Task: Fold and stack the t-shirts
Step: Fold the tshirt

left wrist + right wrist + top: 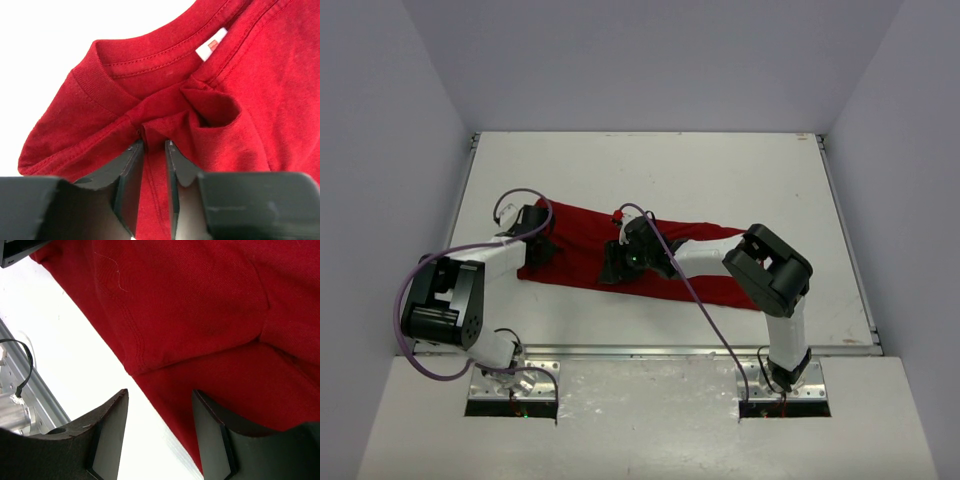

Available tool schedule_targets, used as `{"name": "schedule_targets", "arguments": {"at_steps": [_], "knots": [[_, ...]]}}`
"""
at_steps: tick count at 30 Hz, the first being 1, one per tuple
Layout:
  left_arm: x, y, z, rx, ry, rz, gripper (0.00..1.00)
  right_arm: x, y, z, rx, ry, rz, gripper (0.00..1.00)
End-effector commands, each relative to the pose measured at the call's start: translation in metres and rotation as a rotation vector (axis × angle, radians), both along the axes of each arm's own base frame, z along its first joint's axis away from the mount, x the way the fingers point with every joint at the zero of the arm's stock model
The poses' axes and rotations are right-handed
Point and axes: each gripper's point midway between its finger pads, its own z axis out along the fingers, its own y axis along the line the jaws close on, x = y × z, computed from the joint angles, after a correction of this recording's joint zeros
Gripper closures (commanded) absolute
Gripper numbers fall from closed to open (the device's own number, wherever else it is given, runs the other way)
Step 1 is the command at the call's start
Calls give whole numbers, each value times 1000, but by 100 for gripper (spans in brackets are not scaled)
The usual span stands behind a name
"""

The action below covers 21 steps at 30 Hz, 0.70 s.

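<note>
The deep-red t-shirt (585,238) lies as a long wrinkled strip across the white table (720,170). My left gripper (542,245) is at the shirt's left end. In the left wrist view my left gripper (154,145) is closing on a bunched fold of the t-shirt (280,90) just below the collar (125,60). A white label (211,45) shows inside the neck. My right gripper (612,268) hovers over the shirt's near edge at mid-length. In the right wrist view my right gripper (160,400) is open, its jaws astride the edge of the t-shirt (200,305), holding nothing.
A metal rail (650,350) runs along the table's near edge and also shows in the right wrist view (30,390). Purple cables loop from both arms. Grey walls enclose the table on three sides.
</note>
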Motion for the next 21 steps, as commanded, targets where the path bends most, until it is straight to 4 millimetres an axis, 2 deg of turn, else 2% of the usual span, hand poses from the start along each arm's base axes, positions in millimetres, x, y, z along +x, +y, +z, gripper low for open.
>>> {"name": "schedule_targets", "arguments": {"at_steps": [1,4,5,8,16,21], "knots": [[25,-4,24,-12,-96,7,77,5,8,30,69,-45,12,46],[28,-4,26,-15,-104,6,82,5,7,29,68,-44,9,46],[28,-4,25,-13,-101,5,94,4,7,29,67,-43,10,46],[28,-5,22,-17,-94,0,100,3,6,28,63,-42,10,46],[23,-8,22,-28,-93,-16,100,3,5,27,60,-42,10,46],[8,-5,46,-38,-154,20,100,3,6,29,61,-43,16,46]]}}
